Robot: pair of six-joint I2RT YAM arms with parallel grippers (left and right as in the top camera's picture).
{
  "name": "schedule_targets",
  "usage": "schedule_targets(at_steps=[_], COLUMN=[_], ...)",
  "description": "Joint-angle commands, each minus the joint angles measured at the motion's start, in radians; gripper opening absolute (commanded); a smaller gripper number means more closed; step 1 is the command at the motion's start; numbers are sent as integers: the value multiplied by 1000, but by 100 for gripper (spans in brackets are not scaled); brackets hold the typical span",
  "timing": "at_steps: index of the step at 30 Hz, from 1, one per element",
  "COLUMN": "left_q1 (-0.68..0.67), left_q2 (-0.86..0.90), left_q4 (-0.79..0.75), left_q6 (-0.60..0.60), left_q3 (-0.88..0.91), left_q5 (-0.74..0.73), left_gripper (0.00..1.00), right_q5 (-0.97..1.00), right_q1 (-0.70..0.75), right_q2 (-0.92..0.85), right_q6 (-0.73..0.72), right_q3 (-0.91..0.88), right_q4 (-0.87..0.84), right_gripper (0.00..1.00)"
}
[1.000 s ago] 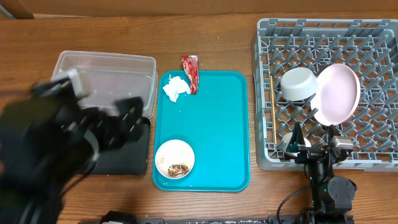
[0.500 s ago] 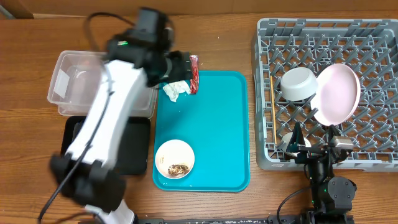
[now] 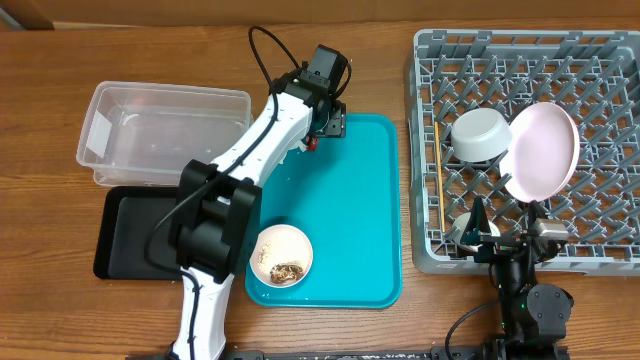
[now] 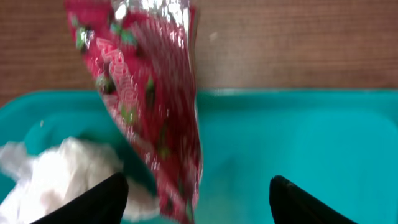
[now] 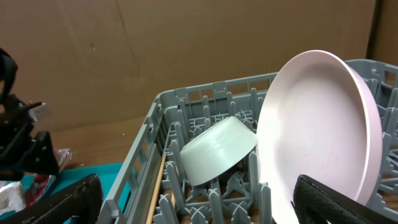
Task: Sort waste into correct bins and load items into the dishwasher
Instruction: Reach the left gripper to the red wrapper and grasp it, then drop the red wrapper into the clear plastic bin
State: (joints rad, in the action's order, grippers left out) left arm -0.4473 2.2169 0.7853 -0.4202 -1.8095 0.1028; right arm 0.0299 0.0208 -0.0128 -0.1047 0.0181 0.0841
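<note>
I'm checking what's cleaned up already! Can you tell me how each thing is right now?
Red wrapper: crinkled, lying across the teal tray edge.
Tissue: crumpled, on the tray.
Left pincer: open over the wrapper's end.
Right pincer: open, empty.
Small bowl: upright, scraps inside.
Plate: on edge in the rack.
Other bowl: tipped in the rack.
Clear tub: empty.

Overhead looks straight down, covering both: my left wrist close above the red snack wrapper, my right level across the dish rack
</note>
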Motion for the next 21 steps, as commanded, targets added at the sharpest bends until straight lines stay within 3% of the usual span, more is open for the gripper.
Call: schedule_targets(at_steps=[1, 5, 9, 14, 16, 19, 21], left_q1=[5, 5, 3, 3, 3, 3, 3], left_q2=[14, 41, 63, 67, 67, 64, 61], left_q4=[-34, -42, -30, -5, -12, -24, -18], left_q6=[-27, -34, -33, -28, -30, -32, -32], left_q3=[-2, -2, -1, -1, -2, -3, -16], left_q5=[35, 35, 35, 45, 42, 4, -38], left_gripper=[71, 67, 55, 52, 36, 4, 4], right_q5=[-2, -2, -2, -2, -2, -2, -2], right_q1=[6, 6, 6, 6, 6, 6, 6], right_q2=[8, 8, 8, 8, 8, 8, 8], right_q6=[1, 1, 1, 1, 1, 1, 1], right_q3=[-10, -10, -10, -10, -10, -10, -10], right_q4=[-3, -3, -3, -3, -3, -3, -3], right_gripper=[100, 100, 100, 100, 100, 100, 100])
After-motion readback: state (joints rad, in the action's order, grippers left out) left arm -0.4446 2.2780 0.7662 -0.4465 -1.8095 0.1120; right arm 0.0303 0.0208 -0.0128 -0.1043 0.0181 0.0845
